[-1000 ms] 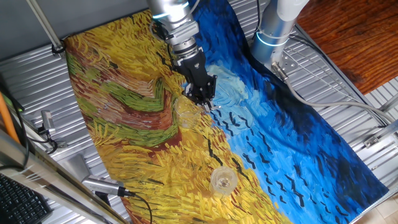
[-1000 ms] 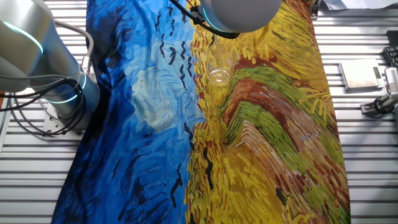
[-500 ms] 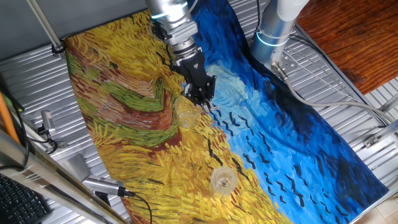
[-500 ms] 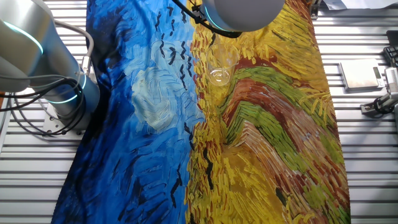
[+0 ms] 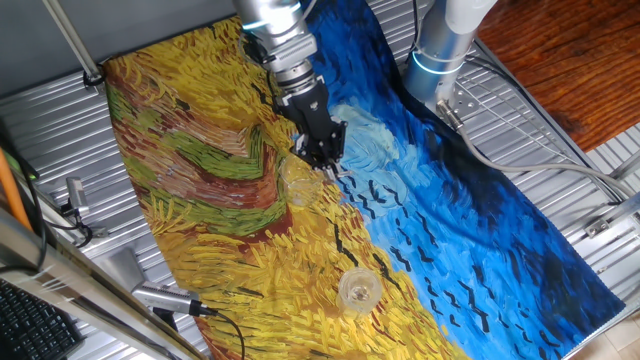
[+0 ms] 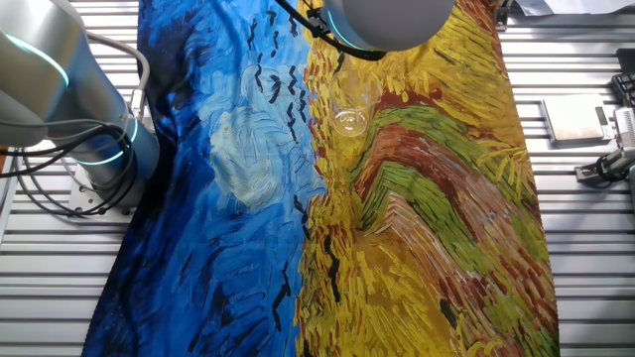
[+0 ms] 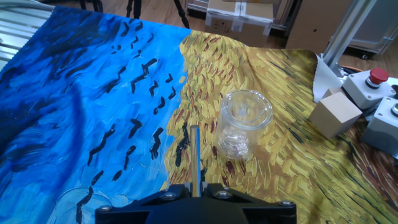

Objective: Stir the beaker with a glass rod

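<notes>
The beaker (image 5: 298, 181) is a faint clear cylinder on the yellow part of the painted cloth; in the other fixed view the beaker (image 6: 349, 107) stands just below the arm. My gripper (image 5: 325, 160) hangs above the cloth, right of the beaker and slightly behind it. In the hand view the gripper (image 7: 195, 184) is shut on the glass rod (image 7: 196, 155), a thin clear stick that points forward from between the fingers. The beaker is outside the hand view. The arm's body (image 6: 382, 20) hides the gripper in the other fixed view.
A second glass vessel (image 5: 358, 288) with a whitish rim stands nearer the cloth's front; in the hand view this vessel (image 7: 244, 124) is ahead, right of the rod. The robot base (image 5: 440, 45) is at the blue edge. A wooden block (image 7: 334, 115) and a red button box (image 7: 368, 84) sit beyond the cloth.
</notes>
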Robot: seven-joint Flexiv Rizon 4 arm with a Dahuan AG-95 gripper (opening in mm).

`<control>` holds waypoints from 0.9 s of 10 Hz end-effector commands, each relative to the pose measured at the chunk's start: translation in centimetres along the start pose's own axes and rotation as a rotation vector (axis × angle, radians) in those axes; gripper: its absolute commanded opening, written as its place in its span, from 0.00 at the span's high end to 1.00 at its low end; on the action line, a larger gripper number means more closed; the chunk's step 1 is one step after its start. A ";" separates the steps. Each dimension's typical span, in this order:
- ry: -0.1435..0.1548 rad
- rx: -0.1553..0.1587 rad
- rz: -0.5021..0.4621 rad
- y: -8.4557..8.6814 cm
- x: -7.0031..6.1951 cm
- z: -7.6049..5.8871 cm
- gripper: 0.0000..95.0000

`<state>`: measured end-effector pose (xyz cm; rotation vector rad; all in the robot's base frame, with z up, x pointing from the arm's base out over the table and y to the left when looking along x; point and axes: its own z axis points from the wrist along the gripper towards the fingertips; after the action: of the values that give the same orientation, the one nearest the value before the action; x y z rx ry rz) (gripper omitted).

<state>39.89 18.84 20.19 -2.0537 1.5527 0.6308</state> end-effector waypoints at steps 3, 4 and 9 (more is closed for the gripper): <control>-0.006 0.000 0.001 -0.3 0.1 -0.4 1.00; -0.010 0.001 0.004 -0.3 0.1 -0.6 1.00; -0.024 0.003 0.017 -0.6 0.1 -1.1 1.00</control>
<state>40.60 18.20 20.95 -2.0230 1.5596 0.6589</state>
